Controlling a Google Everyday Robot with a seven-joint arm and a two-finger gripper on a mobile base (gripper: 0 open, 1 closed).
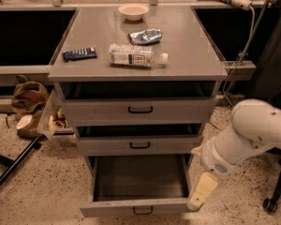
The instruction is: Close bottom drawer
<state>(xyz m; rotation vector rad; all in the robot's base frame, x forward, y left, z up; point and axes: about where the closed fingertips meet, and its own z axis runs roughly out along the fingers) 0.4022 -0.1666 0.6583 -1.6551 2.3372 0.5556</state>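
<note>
Gripper: the gripper (202, 192) hangs low at the end of the white arm (250, 135), pointing down toward the floor; whether it is spread or pressed together cannot be told from this angle; nothing is seen to be held in it.

Bottom drawer: the bottom drawer (140, 178) is pulled well out, its dark interior exposed; its front corner lies just beside the gripper, possibly touching it, though contact cannot be confirmed; its black handle (143, 211) sits further along the front, away from the gripper.

Other drawers: the middle drawer (139, 145) and the top drawer (139, 110) are stacked above the gripper; both appear slightly ajar.

Cabinet top: a bottle (136, 55), a bowl (133, 11) and a foil packet (145, 35) are set well above and beyond the gripper.

Progress: no closing is judged to be done; the gripper is placed near the drawer front; the whole push inward is left until the front sits flush under the middle drawer.
</note>
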